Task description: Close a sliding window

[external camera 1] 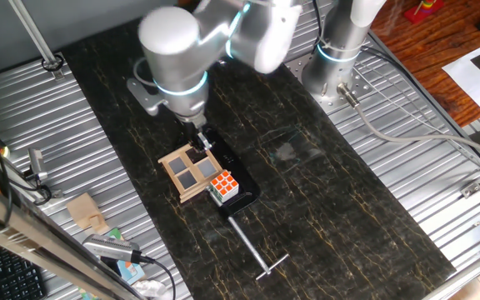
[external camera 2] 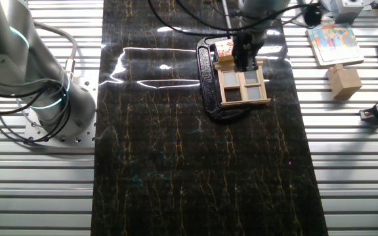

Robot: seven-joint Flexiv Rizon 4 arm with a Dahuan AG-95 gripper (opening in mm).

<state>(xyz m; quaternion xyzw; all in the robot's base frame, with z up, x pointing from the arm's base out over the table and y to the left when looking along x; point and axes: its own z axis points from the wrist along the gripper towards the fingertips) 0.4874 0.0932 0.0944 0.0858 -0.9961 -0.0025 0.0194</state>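
Three grey panes and one empty opening in a cross grid fill the light-wood sliding window [external camera 2: 243, 85], lying flat on a black clamp on the dark marbled desk [external camera 2: 176, 164]. My pincer [external camera 2: 245, 59] meets its far edge; grip state indeterminable.

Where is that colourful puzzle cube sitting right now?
In one fixed view the multicoloured puzzle cube sits mid-table on the black clamp, right beside the small light-wood window frame; in the other view it appears near the top, beside the gripper.
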